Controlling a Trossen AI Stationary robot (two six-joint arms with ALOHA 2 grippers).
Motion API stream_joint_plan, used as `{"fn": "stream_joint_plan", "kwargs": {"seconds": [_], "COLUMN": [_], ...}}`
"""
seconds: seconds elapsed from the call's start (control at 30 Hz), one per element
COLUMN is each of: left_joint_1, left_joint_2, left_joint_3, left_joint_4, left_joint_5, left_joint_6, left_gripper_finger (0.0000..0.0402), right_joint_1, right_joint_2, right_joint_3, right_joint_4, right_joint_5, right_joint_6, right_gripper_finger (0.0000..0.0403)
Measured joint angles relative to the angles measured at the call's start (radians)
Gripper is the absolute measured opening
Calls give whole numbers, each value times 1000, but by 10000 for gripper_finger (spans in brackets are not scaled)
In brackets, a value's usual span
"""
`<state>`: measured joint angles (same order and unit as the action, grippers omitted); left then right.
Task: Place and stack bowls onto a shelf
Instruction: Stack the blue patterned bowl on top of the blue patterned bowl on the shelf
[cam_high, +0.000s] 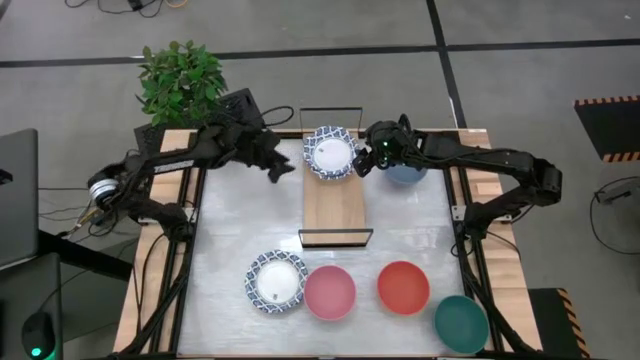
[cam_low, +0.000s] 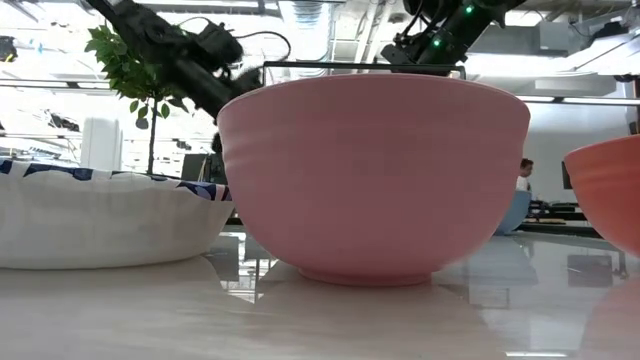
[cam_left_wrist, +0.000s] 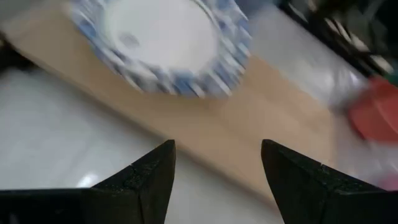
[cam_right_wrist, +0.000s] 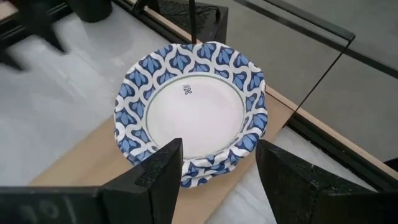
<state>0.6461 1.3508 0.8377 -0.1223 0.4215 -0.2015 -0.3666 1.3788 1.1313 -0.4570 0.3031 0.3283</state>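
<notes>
The shelf (cam_high: 336, 205) is a light-wood board with black wire frames, in the middle of the table. A stack of white bowls with blue patterned rims (cam_high: 330, 152) (cam_right_wrist: 193, 106) sits on its far end. My left gripper (cam_high: 283, 168) (cam_left_wrist: 217, 155) hovers open just left of the stack, over the table. My right gripper (cam_high: 360, 163) (cam_right_wrist: 217, 155) is open at the stack's right side, with its fingers either side of the near rim. A slate-blue bowl (cam_high: 406, 175) rests on the table under my right arm.
Along the near edge stand another white and blue bowl (cam_high: 275, 282), a pink bowl (cam_high: 329, 291) (cam_low: 375, 175), a red bowl (cam_high: 403, 287) and a dark green bowl (cam_high: 461, 323). A potted plant (cam_high: 180, 80) stands at the far left corner. The shelf's near half (cam_high: 336, 215) is bare.
</notes>
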Motion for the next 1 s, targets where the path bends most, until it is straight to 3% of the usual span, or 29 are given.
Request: {"fn": "stream_joint_plan", "kwargs": {"seconds": [0.13,0.37,0.6,1.0], "left_joint_1": [-55,-250,-472,-674], "left_joint_2": [-100,-142,-137,-137], "left_joint_3": [2,2,-73,-154], "left_joint_4": [-221,-493,-488,-349], "left_joint_5": [32,-107,-179,-330], "left_joint_6": [43,5,-100,-286], "left_gripper_finger": [222,222,222,222], "right_joint_1": [0,0,0,0], "right_joint_2": [0,0,0,0], "right_joint_3": [0,0,0,0], "right_joint_4": [1,0,0,1], "right_joint_5": [-5,-11,-14,-14], "right_joint_6": [1,4,4,3], "right_gripper_finger": [228,228,228,228]}}
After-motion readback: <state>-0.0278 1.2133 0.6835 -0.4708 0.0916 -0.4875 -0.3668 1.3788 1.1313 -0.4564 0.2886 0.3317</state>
